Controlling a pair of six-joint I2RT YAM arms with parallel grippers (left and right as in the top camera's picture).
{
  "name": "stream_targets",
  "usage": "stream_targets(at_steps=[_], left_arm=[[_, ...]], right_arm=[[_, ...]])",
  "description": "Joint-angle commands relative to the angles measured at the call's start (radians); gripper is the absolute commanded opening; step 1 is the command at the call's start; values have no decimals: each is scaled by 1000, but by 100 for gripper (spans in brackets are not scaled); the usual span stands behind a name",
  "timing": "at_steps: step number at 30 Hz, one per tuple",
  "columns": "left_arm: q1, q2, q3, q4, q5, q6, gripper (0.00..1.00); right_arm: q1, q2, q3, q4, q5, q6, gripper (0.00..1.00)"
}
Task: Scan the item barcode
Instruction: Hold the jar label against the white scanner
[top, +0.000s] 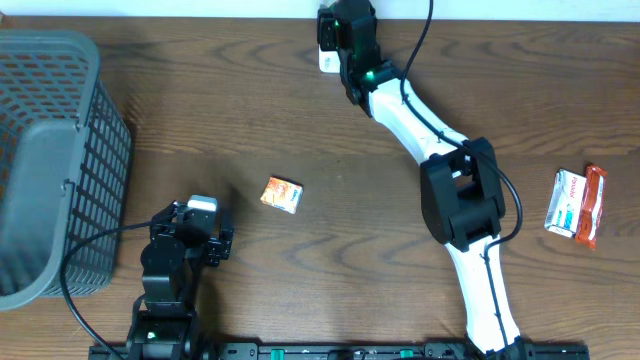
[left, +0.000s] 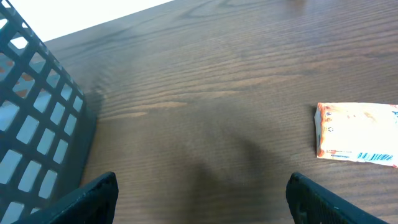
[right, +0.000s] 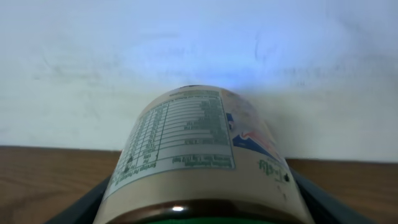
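A jar with a pale nutrition label, dark contents and a green lid fills the right wrist view. My right gripper is shut on it, a dark finger on each side, and its far end points at the white wall. No barcode shows on the side facing the camera. In the overhead view the right gripper reaches to the table's far edge, and the arm hides most of the jar. My left gripper sits low at the front left. Its jaws stand wide open over bare wood.
A grey mesh basket stands at the left, its wall close beside the left gripper. A small orange packet lies mid-table and shows a blue barcode in the left wrist view. White and orange packets lie at the right.
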Motion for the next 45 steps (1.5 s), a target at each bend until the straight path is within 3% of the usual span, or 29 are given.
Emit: stream_targets(at_steps=[1, 22, 28, 37, 45], left_arm=[[-3, -5, 1, 3, -9, -9, 87], [-3, -5, 2, 3, -9, -9, 87], [-3, -5, 1, 3, -9, -9, 87], [-3, -5, 1, 3, -9, -9, 87], [-3, -5, 1, 3, -9, -9, 87]], right_arm=[[5, -14, -24, 32, 20, -49, 49], [24, 77, -21, 78, 52, -58, 47], [48, -72, -21, -123, 85, -119, 46], [45, -408, -21, -626, 148, -118, 46], [-100, -581, -21, -1059, 217, -21, 47]])
